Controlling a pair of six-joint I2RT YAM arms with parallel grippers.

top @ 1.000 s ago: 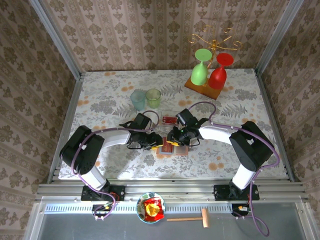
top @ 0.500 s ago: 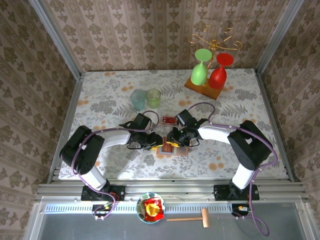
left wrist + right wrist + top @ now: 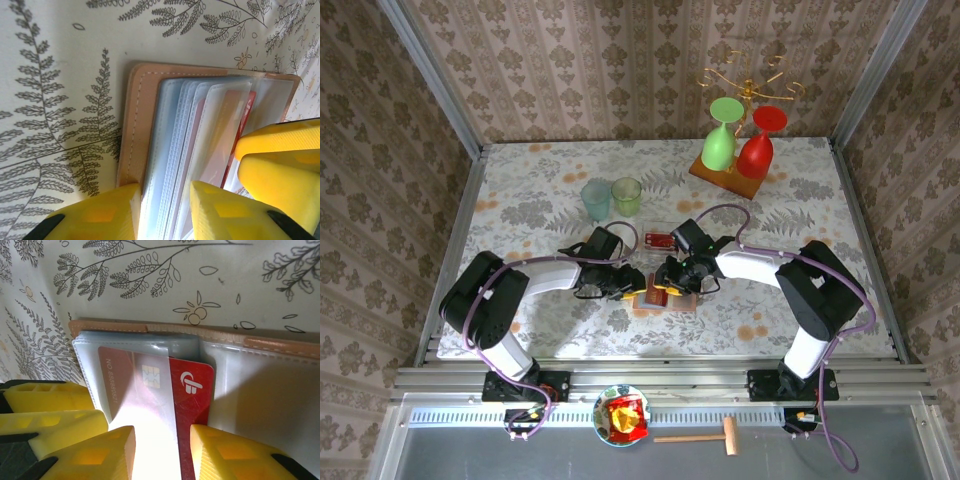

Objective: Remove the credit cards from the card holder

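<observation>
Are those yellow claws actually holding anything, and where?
Left gripper straddles the card holder's plastic sleeves at its edge; right gripper straddles a red card, grip uncertain.

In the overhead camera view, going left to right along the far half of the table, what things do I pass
Blue-green cup → yellow-green cup → red card lying on the table → green goblet → red goblet, both goblets upside down on the wooden board.

2 cups (image 3: 611, 197), goblet rack (image 3: 740, 140), mallet (image 3: 705, 436)
</observation>
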